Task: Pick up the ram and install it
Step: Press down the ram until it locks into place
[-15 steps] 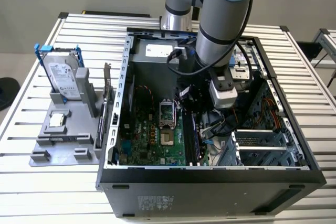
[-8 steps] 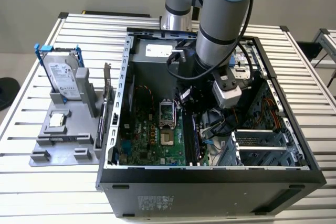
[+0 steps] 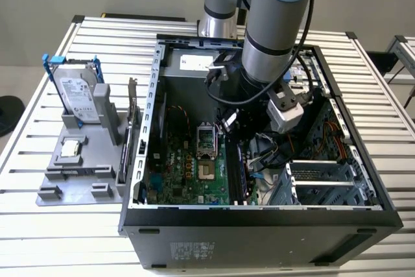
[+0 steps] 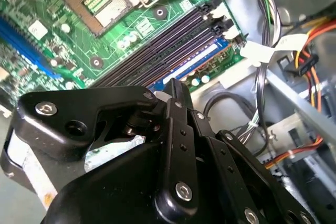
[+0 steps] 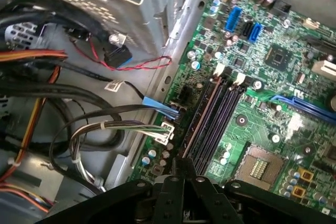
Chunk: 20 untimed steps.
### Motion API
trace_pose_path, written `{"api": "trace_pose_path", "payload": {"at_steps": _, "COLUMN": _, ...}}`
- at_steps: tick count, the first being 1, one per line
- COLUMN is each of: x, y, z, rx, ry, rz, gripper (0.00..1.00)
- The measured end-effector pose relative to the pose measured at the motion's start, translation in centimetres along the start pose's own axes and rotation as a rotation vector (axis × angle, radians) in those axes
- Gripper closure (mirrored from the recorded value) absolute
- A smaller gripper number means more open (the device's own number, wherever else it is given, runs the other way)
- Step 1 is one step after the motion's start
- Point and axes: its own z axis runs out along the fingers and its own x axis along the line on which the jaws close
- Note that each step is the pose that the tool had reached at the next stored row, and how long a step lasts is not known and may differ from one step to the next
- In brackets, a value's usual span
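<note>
The computer case (image 3: 259, 228) lies open on the slatted tabletop (image 3: 58, 231), and the arm (image 3: 275, 24) reaches down into it from 12 o'clock in the exterior view. In the second wrist view the gripper (image 4: 176, 90) has its fingers drawn together with nothing seen between them, its tip just above the memory slots (image 4: 168, 43). The ram (image 4: 191, 61) sits in the slot nearest the board's edge, a bluish strip lying along it (whether it is fully seated I cannot tell). In the exterior view the ram (image 3: 242, 172) runs just at 3 o'clock of the bare processor socket (image 3: 204, 141). At 9 o'clock of the case, a grey tray (image 3: 78, 176) carries the hard drive (image 3: 78, 92) and a small square chip (image 3: 70, 149).
</note>
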Motion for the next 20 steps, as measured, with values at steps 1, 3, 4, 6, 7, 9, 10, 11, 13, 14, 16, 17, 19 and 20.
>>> {"api": "trace_pose_path", "payload": {"at_steps": 1, "x": 0.00, "y": 0.00, "z": 0.01, "rx": 0.0002, "ry": 0.0004, "rz": -0.017, "gripper": 1.00}}
{"api": "trace_pose_path", "payload": {"at_steps": 3, "x": 0.00, "y": 0.00, "z": 0.01, "rx": 0.0004, "ry": 0.0010, "rz": -0.054, "gripper": 1.00}}
{"api": "trace_pose_path", "payload": {"at_steps": 4, "x": -0.01, "y": 0.00, "z": 0.01, "rx": 0.0005, "ry": 0.0012, "rz": -0.072, "gripper": 1.00}}
{"api": "trace_pose_path", "payload": {"at_steps": 6, "x": 0.00, "y": 0.00, "z": 0.01, "rx": 0.0007, "ry": 0.0017, "rz": -0.109, "gripper": 1.00}}
{"api": "trace_pose_path", "payload": {"at_steps": 7, "x": 0.00, "y": 0.00, "z": 0.00, "rx": 0.0007, "ry": 0.0020, "rz": -0.127, "gripper": 1.00}}
{"api": "trace_pose_path", "payload": {"at_steps": 9, "x": 0.00, "y": 0.00, "z": -0.01, "rx": 0.0008, "ry": 0.0024, "rz": -0.164, "gripper": 1.00}}
{"api": "trace_pose_path", "payload": {"at_steps": 10, "x": 0.00, "y": 0.00, "z": -0.01, "rx": 0.0009, "ry": 0.0026, "rz": -0.181, "gripper": 1.00}}
{"api": "trace_pose_path", "payload": {"at_steps": 11, "x": 0.00, "y": 0.00, "z": 0.00, "rx": 0.0010, "ry": 0.0029, "rz": -0.199, "gripper": 1.00}}
{"api": "trace_pose_path", "payload": {"at_steps": 13, "x": 0.00, "y": 0.00, "z": 0.00, "rx": 0.0013, "ry": 0.0036, "rz": -0.237, "gripper": 1.00}}
{"api": "trace_pose_path", "payload": {"at_steps": 14, "x": 0.00, "y": 0.00, "z": 0.01, "rx": 0.0014, "ry": 0.0039, "rz": -0.254, "gripper": 1.00}}
{"api": "trace_pose_path", "payload": {"at_steps": 16, "x": 0.00, "y": 0.00, "z": 0.00, "rx": 0.0016, "ry": 0.0044, "rz": -0.289, "gripper": 1.00}}
{"api": "trace_pose_path", "payload": {"at_steps": 17, "x": 0.00, "y": 0.00, "z": 0.00, "rx": 0.0016, "ry": 0.0047, "rz": -0.308, "gripper": 1.00}}
{"api": "trace_pose_path", "payload": {"at_steps": 19, "x": 0.00, "y": 0.00, "z": 0.00, "rx": 0.0017, "ry": 0.0051, "rz": -0.345, "gripper": 1.00}}
{"api": "trace_pose_path", "payload": {"at_steps": 20, "x": -0.01, "y": 0.00, "z": 0.00, "rx": 0.0018, "ry": 0.0053, "rz": -0.362, "gripper": 1.00}}
